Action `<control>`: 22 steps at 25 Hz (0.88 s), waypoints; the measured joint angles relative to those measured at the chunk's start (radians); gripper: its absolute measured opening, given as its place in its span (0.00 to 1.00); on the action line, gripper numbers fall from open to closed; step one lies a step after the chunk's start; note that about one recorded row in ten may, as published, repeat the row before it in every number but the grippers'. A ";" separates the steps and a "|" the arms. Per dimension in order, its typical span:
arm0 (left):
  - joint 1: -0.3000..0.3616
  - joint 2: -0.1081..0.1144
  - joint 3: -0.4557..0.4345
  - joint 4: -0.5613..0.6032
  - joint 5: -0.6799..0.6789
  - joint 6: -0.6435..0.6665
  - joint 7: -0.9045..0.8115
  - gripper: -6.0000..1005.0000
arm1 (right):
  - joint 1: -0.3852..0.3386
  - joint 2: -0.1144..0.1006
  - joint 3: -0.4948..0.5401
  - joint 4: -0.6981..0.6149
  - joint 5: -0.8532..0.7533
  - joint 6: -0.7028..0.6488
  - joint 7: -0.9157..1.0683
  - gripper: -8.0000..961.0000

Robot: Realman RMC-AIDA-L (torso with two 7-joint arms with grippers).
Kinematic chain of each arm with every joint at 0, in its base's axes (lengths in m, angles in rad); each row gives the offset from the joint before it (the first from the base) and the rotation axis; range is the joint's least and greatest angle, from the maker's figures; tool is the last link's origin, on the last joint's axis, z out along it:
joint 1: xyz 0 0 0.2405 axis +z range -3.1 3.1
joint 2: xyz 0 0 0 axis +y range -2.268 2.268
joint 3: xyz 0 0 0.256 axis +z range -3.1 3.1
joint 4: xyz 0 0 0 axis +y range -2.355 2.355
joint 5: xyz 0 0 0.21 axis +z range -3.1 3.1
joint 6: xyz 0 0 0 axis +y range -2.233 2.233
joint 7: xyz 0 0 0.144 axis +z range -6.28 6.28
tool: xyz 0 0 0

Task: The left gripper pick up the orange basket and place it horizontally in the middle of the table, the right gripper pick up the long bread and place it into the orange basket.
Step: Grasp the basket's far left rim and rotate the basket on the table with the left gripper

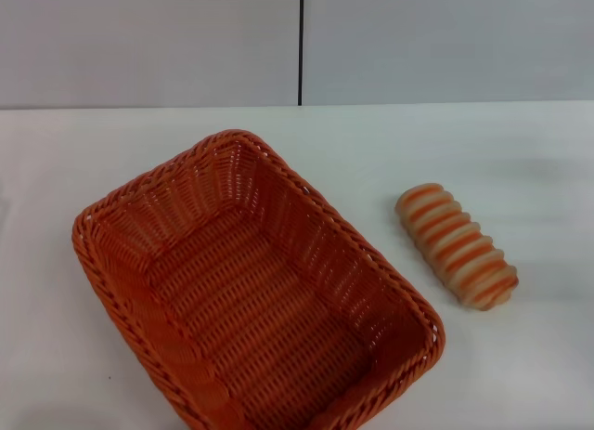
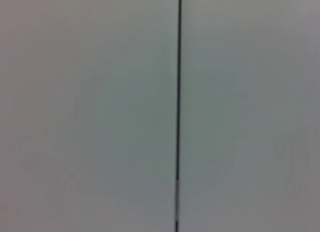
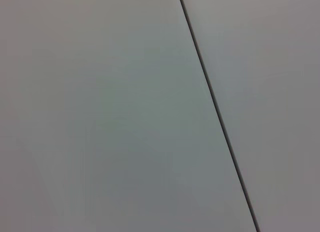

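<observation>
On white counter (image 1: pixel 520 151): orange basket (image 1: pixel 251 291) lying diagonally, long bread (image 1: pixel 457 246) well apart on its right. Neither pincer in view, state unknown. Risk: gripping the sloped rim off-centre, tipping or swinging basket.

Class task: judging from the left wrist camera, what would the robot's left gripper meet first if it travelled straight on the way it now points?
Probably the plain grey wall panel with its thin black vertical seam; nothing else shows ahead, though depth is unclear.
</observation>
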 joint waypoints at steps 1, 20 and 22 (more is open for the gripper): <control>-0.001 0.000 0.002 -0.001 0.002 0.002 -0.001 0.83 | -0.003 0.000 -0.003 0.000 0.000 -0.007 0.000 0.68; -0.007 0.009 0.348 0.744 0.267 -0.134 -0.808 0.83 | -0.087 0.002 0.008 0.070 -0.001 -0.187 0.104 0.68; 0.000 0.011 0.384 0.889 0.349 -0.130 -0.957 0.83 | -0.090 0.001 0.010 0.070 -0.001 -0.191 0.111 0.68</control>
